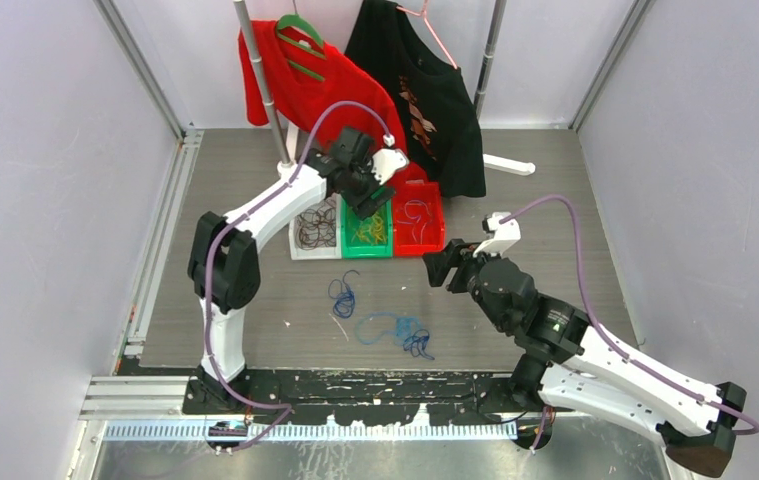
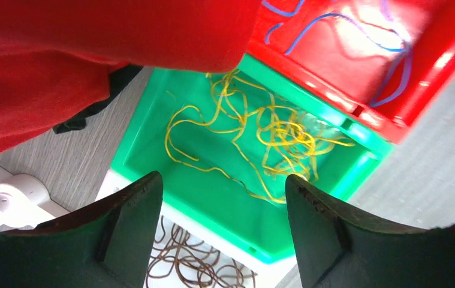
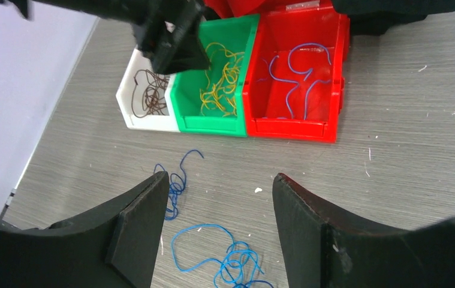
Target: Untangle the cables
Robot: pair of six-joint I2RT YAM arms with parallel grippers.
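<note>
While its jaws stand wide apart with nothing between them, the left gripper [image 2: 222, 183] hangs over the green bin [image 2: 213, 204], where yellow cables [image 2: 285, 135] lie in a loose tangle. Touching that bin on one side, the white bin [image 3: 150, 123] holds dark brown cables [image 3: 150, 96]. On the other side, the red bin [image 3: 291, 129] holds a few blue-purple cables [image 3: 300, 72]. The right gripper [image 3: 220, 180], partly open and empty, hovers above the table [image 3: 404, 150] in front of the bins. Beneath it two loose lots of blue cable lie apart: a small coil [image 3: 174, 186] near the white bin and a larger knotted clump [image 3: 231, 264] nearer the arm bases. A red shirt [image 1: 305, 85] hangs just behind the bins.
</note>
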